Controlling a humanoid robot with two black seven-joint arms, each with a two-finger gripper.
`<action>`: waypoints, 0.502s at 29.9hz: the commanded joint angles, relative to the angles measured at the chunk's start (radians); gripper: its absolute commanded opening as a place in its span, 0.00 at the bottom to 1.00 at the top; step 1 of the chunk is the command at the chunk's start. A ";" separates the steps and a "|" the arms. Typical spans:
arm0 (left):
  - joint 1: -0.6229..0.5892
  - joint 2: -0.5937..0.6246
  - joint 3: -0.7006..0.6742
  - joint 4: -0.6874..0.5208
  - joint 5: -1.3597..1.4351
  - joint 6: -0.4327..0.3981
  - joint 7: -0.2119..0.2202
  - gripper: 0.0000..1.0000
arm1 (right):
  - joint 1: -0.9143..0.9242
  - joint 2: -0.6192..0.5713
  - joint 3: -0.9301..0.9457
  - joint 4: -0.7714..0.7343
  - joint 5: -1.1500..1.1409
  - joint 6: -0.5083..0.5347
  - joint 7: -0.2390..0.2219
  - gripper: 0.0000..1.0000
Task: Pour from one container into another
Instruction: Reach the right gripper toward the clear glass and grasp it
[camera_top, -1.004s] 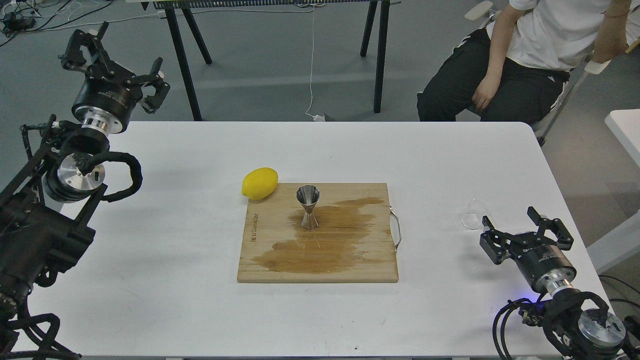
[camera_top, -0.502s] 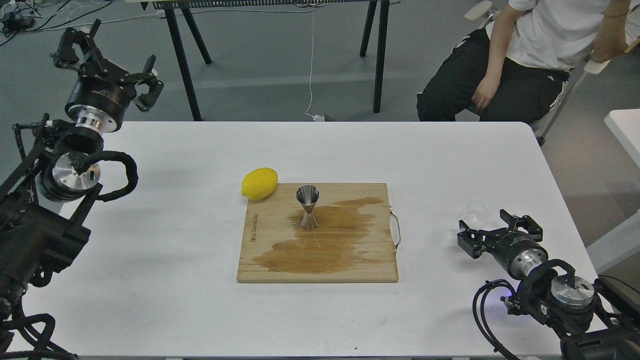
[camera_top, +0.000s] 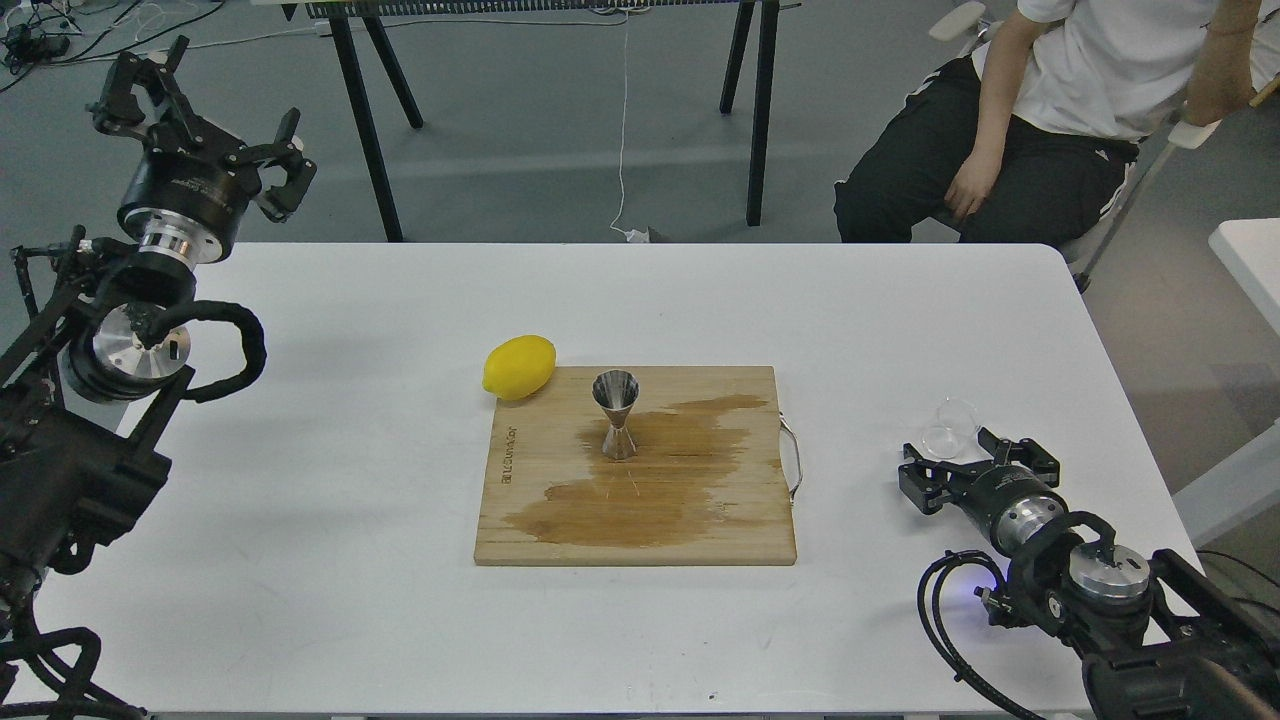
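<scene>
- Although nearly see-through against the white table, the clear glass cup stands near the right edge, well apart from the wooden cutting board
- Handling, as a judgement: the cup looks light, rigid, smooth and breakable, so it may slip or tip under a hard pinch; the sensible hold is across its side wall, below the rim, with modest force
- The steel jigger stands upright on the board, at the upper edge of a dark wet stain; a lemon lies touching the board's far left corner
- The right gripper sits low over the table with its fingers spread, just beside the cup on the near side and pinching nothing
- The left gripper hangs raised beyond the table's far left corner, fingers spread and empty
- Compared with a second ago, the right gripper has shifted left and toward the cup, closing the gap; the left gripper has drawn slightly farther up and left; cup, jigger and lemon are unmoved
</scene>
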 joint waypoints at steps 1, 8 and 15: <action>0.000 -0.001 0.002 0.000 0.001 0.000 0.000 1.00 | 0.020 0.004 0.001 -0.016 0.000 0.002 0.000 0.67; -0.003 0.001 0.002 0.000 0.001 0.002 0.000 1.00 | 0.054 0.014 -0.002 -0.057 0.000 0.002 -0.001 0.41; -0.003 0.015 0.002 -0.005 0.001 0.002 0.000 1.00 | 0.069 0.013 -0.017 -0.039 -0.003 0.000 -0.003 0.37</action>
